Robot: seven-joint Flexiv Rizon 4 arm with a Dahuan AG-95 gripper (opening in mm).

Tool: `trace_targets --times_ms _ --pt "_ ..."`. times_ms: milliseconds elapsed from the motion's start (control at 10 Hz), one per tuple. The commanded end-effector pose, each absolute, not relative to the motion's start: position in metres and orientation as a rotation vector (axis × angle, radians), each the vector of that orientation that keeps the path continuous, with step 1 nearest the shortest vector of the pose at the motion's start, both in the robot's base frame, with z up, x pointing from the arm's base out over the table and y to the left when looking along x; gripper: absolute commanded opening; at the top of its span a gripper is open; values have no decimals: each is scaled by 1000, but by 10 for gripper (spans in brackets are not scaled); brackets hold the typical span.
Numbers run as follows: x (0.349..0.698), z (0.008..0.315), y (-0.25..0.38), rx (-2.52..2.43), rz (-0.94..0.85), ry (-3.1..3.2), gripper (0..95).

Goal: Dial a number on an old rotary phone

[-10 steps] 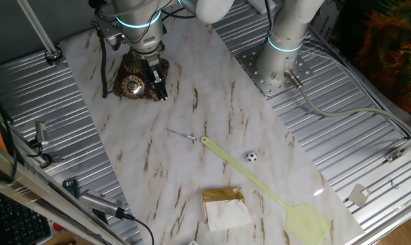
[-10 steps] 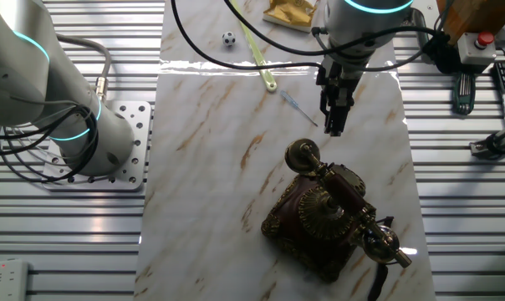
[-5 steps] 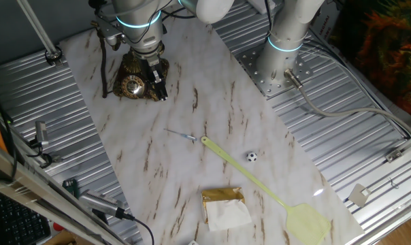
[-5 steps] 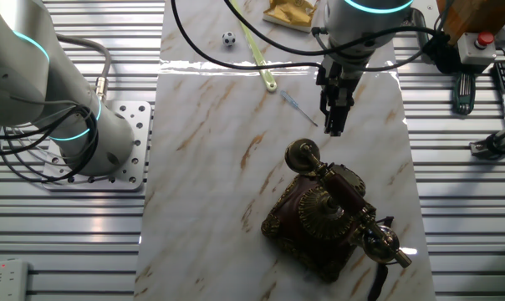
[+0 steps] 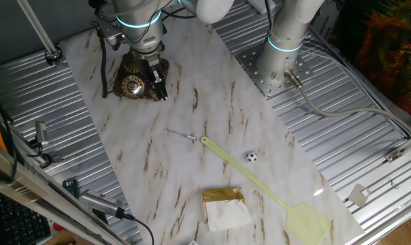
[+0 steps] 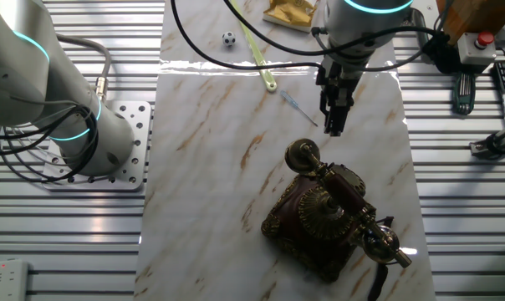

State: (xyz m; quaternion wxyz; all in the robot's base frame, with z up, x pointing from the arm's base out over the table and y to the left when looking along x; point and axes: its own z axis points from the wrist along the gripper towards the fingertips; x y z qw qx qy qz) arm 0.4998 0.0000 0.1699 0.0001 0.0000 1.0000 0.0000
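Note:
The old rotary phone stands at the far left end of the marble mat, its round brass dial facing the front. In the other fixed view the phone shows from behind, with the red-and-brass handset lying on its cradle. My gripper hangs just right of the dial, fingers pointing down and pressed together with nothing between them. In the other fixed view the gripper is a short way beyond the phone's front, near one handset end, and apart from it.
A thin blue-handled screwdriver lies mid-mat. A yellow fly swatter, a small soccer ball and a gold-wrapped packet lie toward the near end. A second arm's base stands right of the mat. Ribbed metal flanks both sides.

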Motion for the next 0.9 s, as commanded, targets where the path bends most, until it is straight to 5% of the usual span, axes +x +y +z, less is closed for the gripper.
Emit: trace_targets --times_ms 100,900 --pt "500 170 0 0 0 3142 0" --pt "500 170 0 -58 -36 3070 0"
